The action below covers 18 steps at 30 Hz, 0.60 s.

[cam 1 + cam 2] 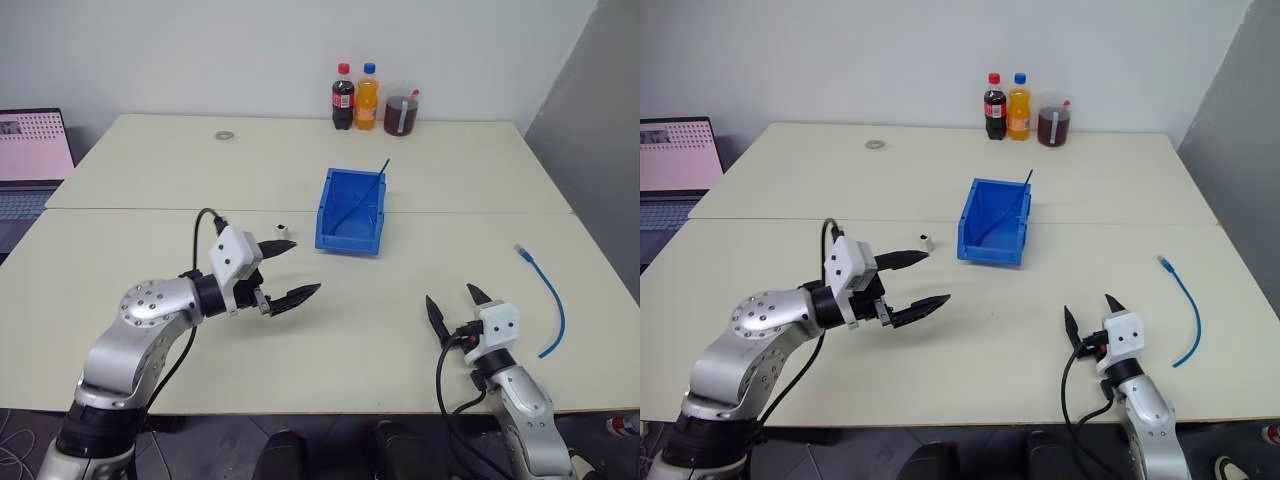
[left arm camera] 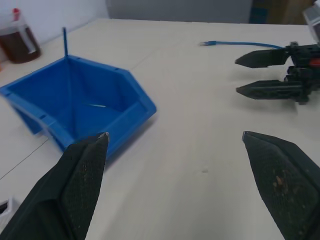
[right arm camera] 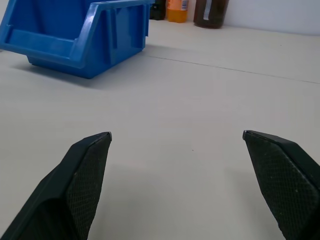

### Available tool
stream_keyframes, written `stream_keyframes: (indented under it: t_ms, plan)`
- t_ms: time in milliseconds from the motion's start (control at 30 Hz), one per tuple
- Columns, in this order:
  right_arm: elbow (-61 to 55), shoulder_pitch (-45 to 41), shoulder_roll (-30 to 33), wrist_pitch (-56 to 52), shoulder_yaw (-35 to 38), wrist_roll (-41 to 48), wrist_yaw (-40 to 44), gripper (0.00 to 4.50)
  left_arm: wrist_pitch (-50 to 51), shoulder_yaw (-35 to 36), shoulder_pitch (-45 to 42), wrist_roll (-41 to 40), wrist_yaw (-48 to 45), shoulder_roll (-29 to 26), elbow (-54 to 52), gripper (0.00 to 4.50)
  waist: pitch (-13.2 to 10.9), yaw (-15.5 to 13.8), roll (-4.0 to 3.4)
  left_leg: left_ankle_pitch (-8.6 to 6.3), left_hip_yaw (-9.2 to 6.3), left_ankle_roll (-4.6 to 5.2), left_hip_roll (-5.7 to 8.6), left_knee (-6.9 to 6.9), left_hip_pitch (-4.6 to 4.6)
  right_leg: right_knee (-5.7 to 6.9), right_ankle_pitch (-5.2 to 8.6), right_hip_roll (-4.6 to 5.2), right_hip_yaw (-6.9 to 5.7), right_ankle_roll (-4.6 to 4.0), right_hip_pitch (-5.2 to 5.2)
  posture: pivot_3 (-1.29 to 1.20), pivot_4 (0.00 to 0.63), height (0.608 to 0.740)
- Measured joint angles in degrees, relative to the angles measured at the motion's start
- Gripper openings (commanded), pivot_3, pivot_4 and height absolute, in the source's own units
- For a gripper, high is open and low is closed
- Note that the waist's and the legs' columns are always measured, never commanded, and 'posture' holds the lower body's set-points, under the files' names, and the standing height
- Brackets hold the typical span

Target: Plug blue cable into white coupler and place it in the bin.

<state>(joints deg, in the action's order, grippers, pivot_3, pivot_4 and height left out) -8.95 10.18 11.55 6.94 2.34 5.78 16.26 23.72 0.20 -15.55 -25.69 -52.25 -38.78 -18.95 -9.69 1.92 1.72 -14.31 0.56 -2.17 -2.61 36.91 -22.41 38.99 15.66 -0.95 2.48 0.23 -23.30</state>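
Observation:
The bright blue bin (image 1: 348, 240) stands near the table's middle, its lowered lip facing toward me. The tiny white coupler (image 1: 283, 229) rests on the table just left of the bin. Far to the right, the light-blue cable (image 1: 553, 300) lies loosely curved on the table, a clear plug at its far end. My left gripper (image 1: 305, 266) hovers open and empty above the table, just in front of the coupler and pointing right, toward the bin. Near the front edge my right gripper (image 1: 450, 296) stands open and empty, left of the cable.
A cola bottle (image 1: 342, 98), an orange bottle (image 1: 367, 97) and a jar of dark liquid (image 1: 400, 112) stand at the back edge. A laptop (image 1: 35, 150) sits far left. A small ring (image 1: 223, 134) lies at the back left. A dark blue strand (image 1: 383, 168) sticks out of the bin.

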Motion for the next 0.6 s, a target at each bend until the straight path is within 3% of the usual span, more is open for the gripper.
stream_keyframes:
  t_ms: [333,600]
  plan:
    - [-10.99,4.56,4.04,-2.70,1.89,2.50,2.50,4.48,-1.75,-2.62,-4.18,0.59,-6.07,0.12,7.34,4.50,-0.01,-0.24,-0.01,0.00,0.00,0.00,-0.01,0.02,-0.04,0.01,0.02,-0.04,-0.05,-0.03,0.00,0.00,0.150,0.740]
    - [-16.92,7.73,9.05,-7.77,10.61,9.24,4.70,4.48,-5.58,-7.17,-9.35,5.00,-8.70,1.75,14.74,4.50,-0.03,-0.28,0.02,0.00,0.01,0.00,0.06,0.06,-0.07,0.01,0.00,-0.05,-0.06,0.04,0.01,0.00,0.150,0.740]
